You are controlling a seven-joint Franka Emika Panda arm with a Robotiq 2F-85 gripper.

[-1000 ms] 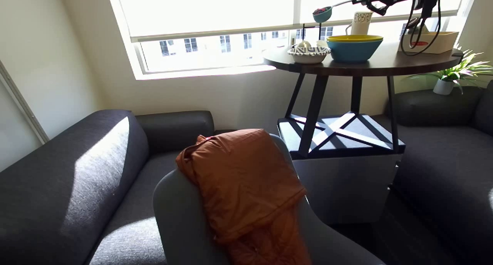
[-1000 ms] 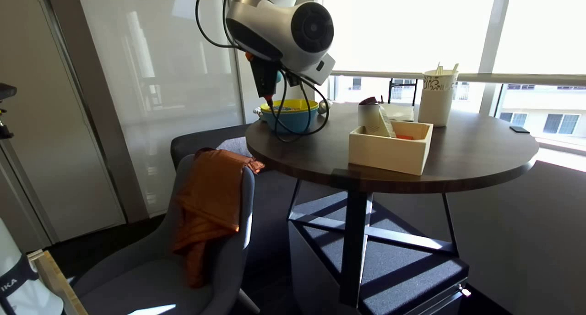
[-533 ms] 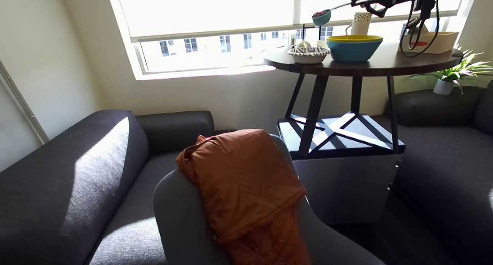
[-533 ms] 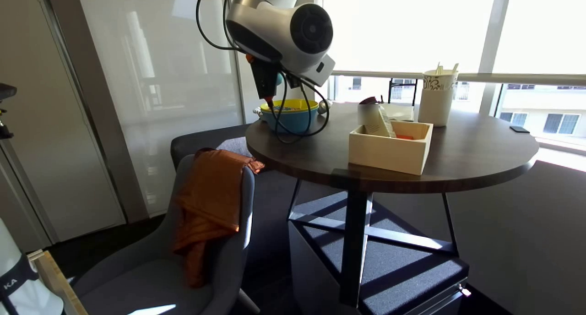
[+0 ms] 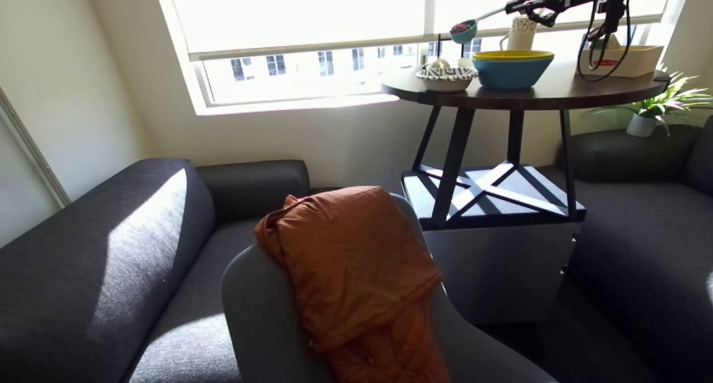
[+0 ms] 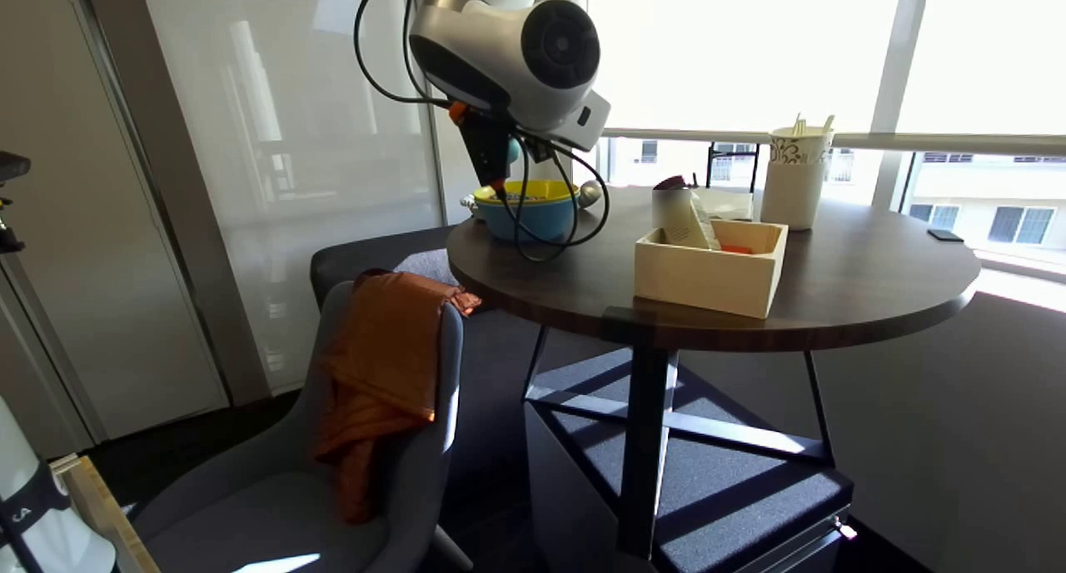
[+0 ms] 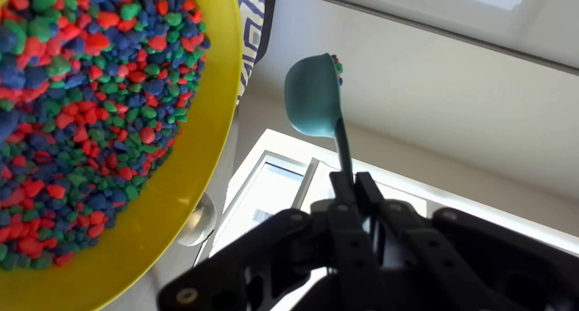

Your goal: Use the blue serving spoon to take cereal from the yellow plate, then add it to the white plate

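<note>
The blue serving spoon [image 7: 312, 96] is a teal scoop on a thin handle, and my gripper [image 7: 353, 177] is shut on that handle. Red, green and blue cereal [image 5: 461, 29] shows in its tilted head in an exterior view. There the gripper [image 5: 508, 8] is right of the head, which hangs above the white plate [image 5: 447, 86], slightly to its right; the depth between them I cannot tell. The yellow plate [image 7: 221, 116] holds plenty of cereal [image 7: 113, 121] and sits inside a blue bowl [image 5: 512, 75]. In the wrist view only the white plate's patterned rim [image 7: 253, 30] shows.
Everything stands on a round dark table [image 6: 874, 265]. A wooden box [image 6: 708, 273] and a tall cream container [image 6: 795, 190] with utensils are also on it. A silver round object [image 7: 199, 223] lies beside the yellow plate. Cables [image 6: 595, 215] loop below the arm, across the blue bowl.
The spoon's head has come down and slightly left, its handle sloping more steeply. The arm has turned a little. The gripper has stayed shut on the spoon, and the dishes have not moved.
</note>
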